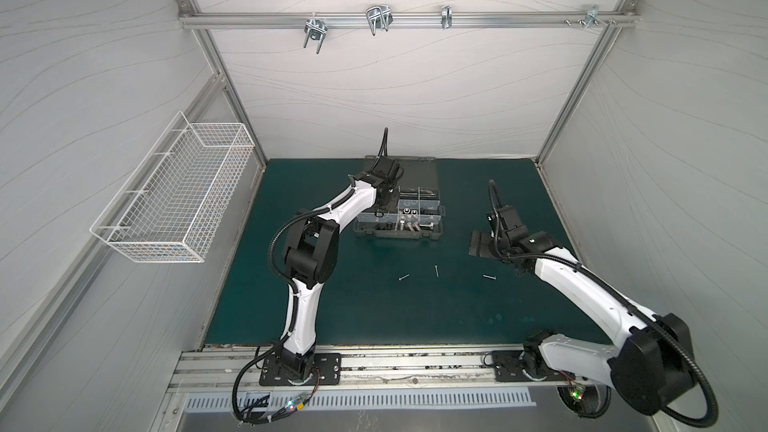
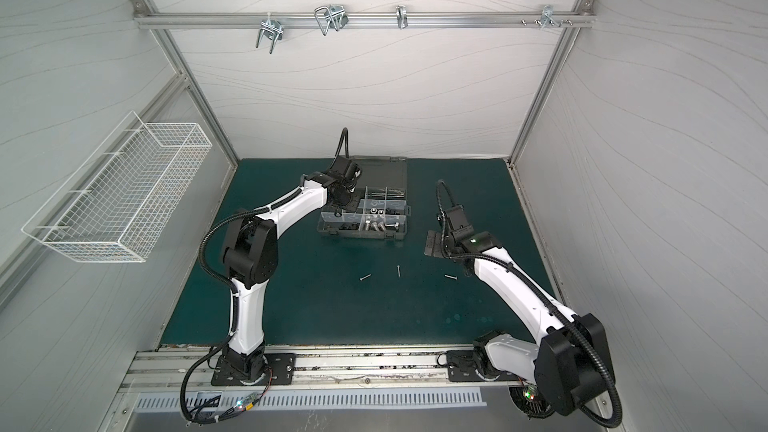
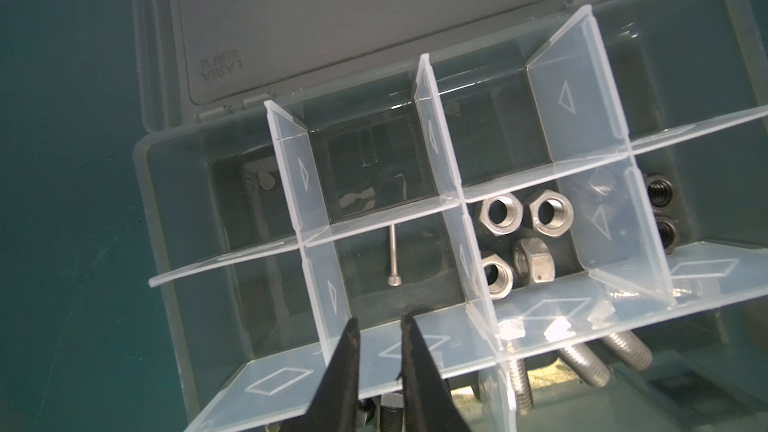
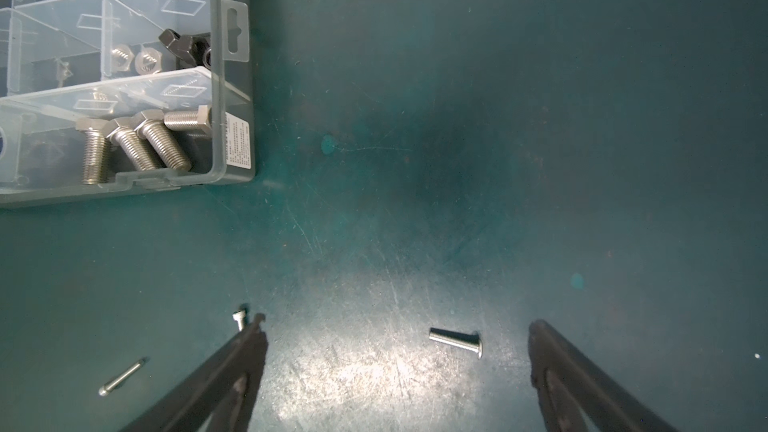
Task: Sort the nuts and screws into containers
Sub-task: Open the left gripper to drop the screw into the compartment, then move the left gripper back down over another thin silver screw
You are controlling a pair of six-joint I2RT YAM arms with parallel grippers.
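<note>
The dark grey organizer case (image 1: 397, 236) (image 2: 361, 236) lies open at the back of the green mat. My left gripper (image 3: 381, 321) (image 1: 379, 214) hovers over its left compartments, jaws a little apart with nothing between them. A thin silver screw (image 3: 392, 257) lies in the compartment just beyond the tips. Silver hex nuts (image 3: 523, 218) fill the neighbouring one, black nuts (image 3: 660, 209) the one after, and hex bolts (image 4: 137, 143) a front one. Three thin screws (image 1: 404, 278) (image 1: 436, 270) (image 1: 489, 277) lie loose on the mat. My right gripper (image 4: 399, 323) (image 1: 478, 245) stands wide open above one of them (image 4: 455, 339).
A white wire basket (image 1: 174, 189) hangs on the left wall. Silver U-shaped hooks (image 1: 378, 18) hang from the back rail. The case's lid (image 3: 395, 14) lies flat behind the compartments. Both arm bases sit on the front rail.
</note>
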